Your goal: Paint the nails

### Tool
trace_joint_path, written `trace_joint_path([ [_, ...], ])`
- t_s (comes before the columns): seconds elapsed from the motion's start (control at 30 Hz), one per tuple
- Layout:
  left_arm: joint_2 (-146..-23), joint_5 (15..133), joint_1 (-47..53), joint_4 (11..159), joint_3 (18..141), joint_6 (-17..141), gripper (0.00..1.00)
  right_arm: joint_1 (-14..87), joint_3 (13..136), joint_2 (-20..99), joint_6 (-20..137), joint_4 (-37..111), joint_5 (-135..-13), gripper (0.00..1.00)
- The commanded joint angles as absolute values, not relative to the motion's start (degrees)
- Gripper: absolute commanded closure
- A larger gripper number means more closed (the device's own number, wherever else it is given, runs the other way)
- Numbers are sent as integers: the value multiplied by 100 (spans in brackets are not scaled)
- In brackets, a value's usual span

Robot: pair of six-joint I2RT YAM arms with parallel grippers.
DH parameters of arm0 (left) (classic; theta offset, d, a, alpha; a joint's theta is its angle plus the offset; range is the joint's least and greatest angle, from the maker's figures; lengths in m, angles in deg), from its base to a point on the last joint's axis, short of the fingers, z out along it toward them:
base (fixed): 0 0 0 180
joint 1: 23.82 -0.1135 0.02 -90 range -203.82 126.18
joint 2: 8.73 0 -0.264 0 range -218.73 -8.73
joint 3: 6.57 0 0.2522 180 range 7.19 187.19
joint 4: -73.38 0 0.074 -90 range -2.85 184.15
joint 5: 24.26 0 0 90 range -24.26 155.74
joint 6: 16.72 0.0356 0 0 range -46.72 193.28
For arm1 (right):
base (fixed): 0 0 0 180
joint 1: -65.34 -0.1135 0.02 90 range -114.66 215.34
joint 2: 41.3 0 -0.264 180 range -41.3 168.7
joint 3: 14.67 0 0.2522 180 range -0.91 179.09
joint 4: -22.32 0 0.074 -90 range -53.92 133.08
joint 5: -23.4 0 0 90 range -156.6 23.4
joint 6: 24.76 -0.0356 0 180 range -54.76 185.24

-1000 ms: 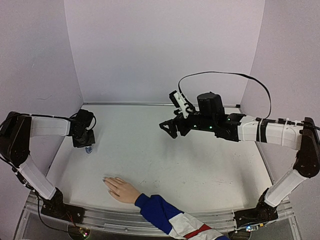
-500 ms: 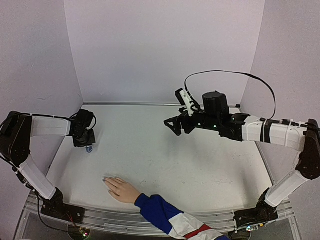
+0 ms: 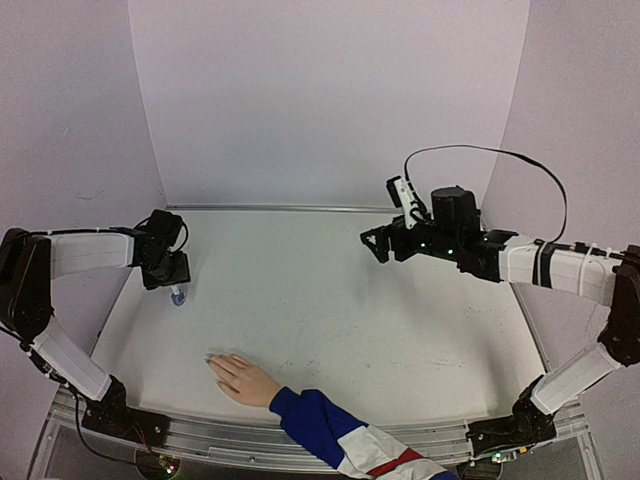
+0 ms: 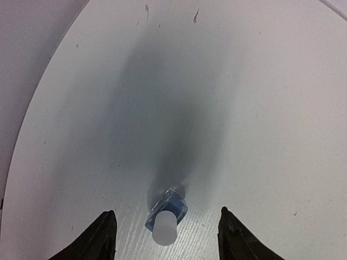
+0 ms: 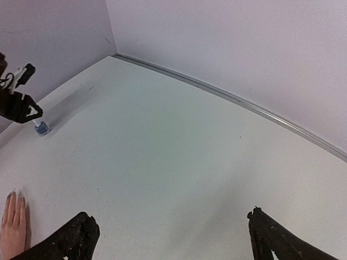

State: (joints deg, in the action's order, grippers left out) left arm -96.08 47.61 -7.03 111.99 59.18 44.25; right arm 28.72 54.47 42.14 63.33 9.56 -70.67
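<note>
Right wrist, hand [image 5: 12, 230] cropped (nails [image 5: 15, 195] indistinct)

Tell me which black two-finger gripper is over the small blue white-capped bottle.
The left gripper, open astride the small blue white-capped bottle; the right gripper hangs far off across the table.

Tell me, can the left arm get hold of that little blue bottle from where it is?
Probably yes: the left arm hangs right above the blue bottle, jaws open either side of its white cap, nothing in between.
</note>
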Motion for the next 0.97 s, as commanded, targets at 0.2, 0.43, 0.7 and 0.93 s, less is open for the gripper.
trace_joint_path([
  [0.2, -7565, 5856, -1313, 9661, 6074, 5554, 12, 5400, 4706, 3081, 5427, 1135, -6947, 2],
  [0.43, -6396, 5411, -1376, 7492, 5155, 6788, 11, 5971, 4245, 1836, 5307, 1209, -5864, 2],
  [0.7, -6242, 5493, -1400, 7020, 5124, 7236, 11, 5971, 4211, 1303, 5591, 1007, -5939, 2],
  [0.93, -6165, 5437, -1404, 7018, 4953, 7170, 11, 5972, 4135, 1319, 5613, 856, -5972, 2],
])
